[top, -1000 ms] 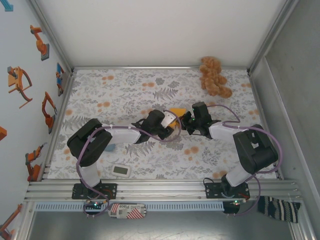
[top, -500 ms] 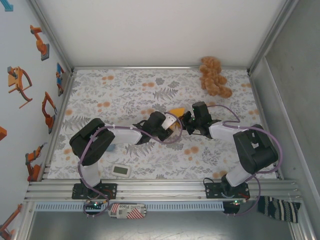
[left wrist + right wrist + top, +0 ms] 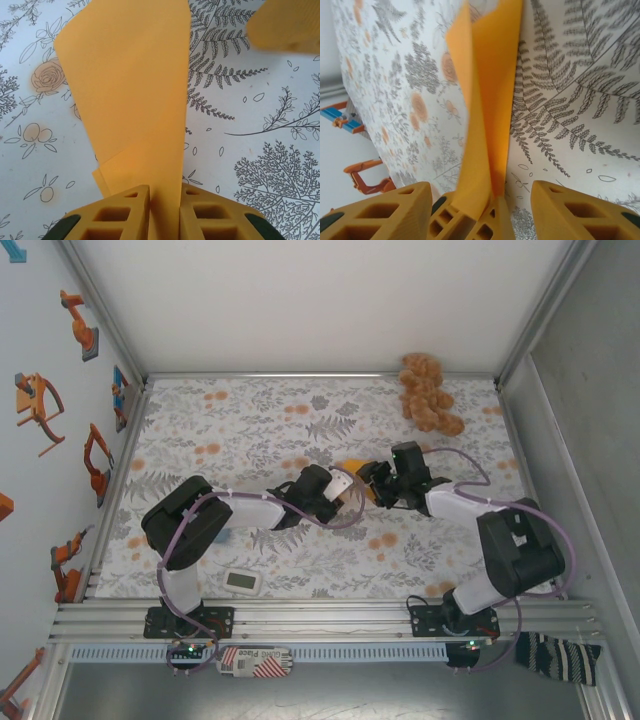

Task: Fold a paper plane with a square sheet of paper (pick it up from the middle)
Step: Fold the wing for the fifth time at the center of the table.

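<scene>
Two grippers, one folded orange sheet

One sheet of paper (image 3: 131,85), bright orange and unmarked, was recorded near the middle of the table, over the fern-and-flower printed cloth (image 3: 250,430). It was folded into a narrow, layered wedge and was on edge between the two grippers. Whether its far end touched the cloth could not be told.

Left gripper (image 3: 164,196): closing on the sheet. The near end of the paper lay between the two yellow fingers, and the rest fanned away from them.

Right gripper (image 3: 480,192): released. Its fingers were spread wide, and the sheet rose in the gap between them, apart from both.

One lumpy tan-brown plush toy (image 3: 428,392) was noted at the far right corner of the cloth, well apart from the paper. One small white device (image 3: 243,582) was noted at the near edge, beside the left arm's base.
</scene>
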Controlling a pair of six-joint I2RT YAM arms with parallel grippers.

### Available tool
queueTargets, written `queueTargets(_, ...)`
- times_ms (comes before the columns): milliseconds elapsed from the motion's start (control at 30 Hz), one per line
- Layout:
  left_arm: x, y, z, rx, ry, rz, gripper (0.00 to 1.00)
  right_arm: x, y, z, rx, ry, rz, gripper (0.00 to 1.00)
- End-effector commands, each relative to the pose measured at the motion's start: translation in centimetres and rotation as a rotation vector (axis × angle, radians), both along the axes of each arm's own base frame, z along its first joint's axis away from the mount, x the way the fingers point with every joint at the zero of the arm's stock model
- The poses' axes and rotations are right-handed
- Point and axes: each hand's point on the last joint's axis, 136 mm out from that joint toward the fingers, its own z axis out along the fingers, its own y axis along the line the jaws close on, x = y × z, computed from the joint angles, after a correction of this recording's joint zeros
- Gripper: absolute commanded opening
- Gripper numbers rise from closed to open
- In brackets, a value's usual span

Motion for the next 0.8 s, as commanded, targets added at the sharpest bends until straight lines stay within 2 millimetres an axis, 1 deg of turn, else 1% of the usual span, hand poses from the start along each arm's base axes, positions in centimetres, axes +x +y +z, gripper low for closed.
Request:
queueTargets(0, -0.7, -0.1, -1.0, -0.013, 0.052, -0.011, 0.19, 1.0, -2.1, 2.3, -0.100, -0.086, -0.016, 0.56)
queueTargets(167, -1.1, -0.5, -1.0, -0.059, 0.138, -0.019, 0.16, 1.0, -3.6, 2.3, -0.174, -0.118, 0.011, 0.56)
queueTargets(233, -1.2, -0.6, -0.8, -0.087, 0.182, -0.014, 0.15, 0.9, -3.9, 2.2, -0.207, -0.146, 0.041, 0.56)
queueTargets(367, -1.3, -0.7, -1.1, -0.143, 0.285, 0.016, 0.15, 0.7, -4.4, 1.9, -0.291, -0.208, 0.128, 0.56)
queueTargets(433, -1.5, -0.7, -1.3, -0.167, 0.334, 0.031, 0.14, 0.5, -4.2, 1.6, -0.315, -0.233, 0.184, 0.56)
queueTargets(533, -1.6, -0.8, -1.1, -0.217, 0.405, 0.052, 0.13, 0.0, -3.9, 0.8, -0.324, -0.245, 0.250, 0.56)
queueTargets(767, -1.1, -1.0, -0.3, -0.322, 0.567, 0.134, 0.11, -0.4, -2.3, -0.8, -0.269, -0.249, 0.348, 0.56)
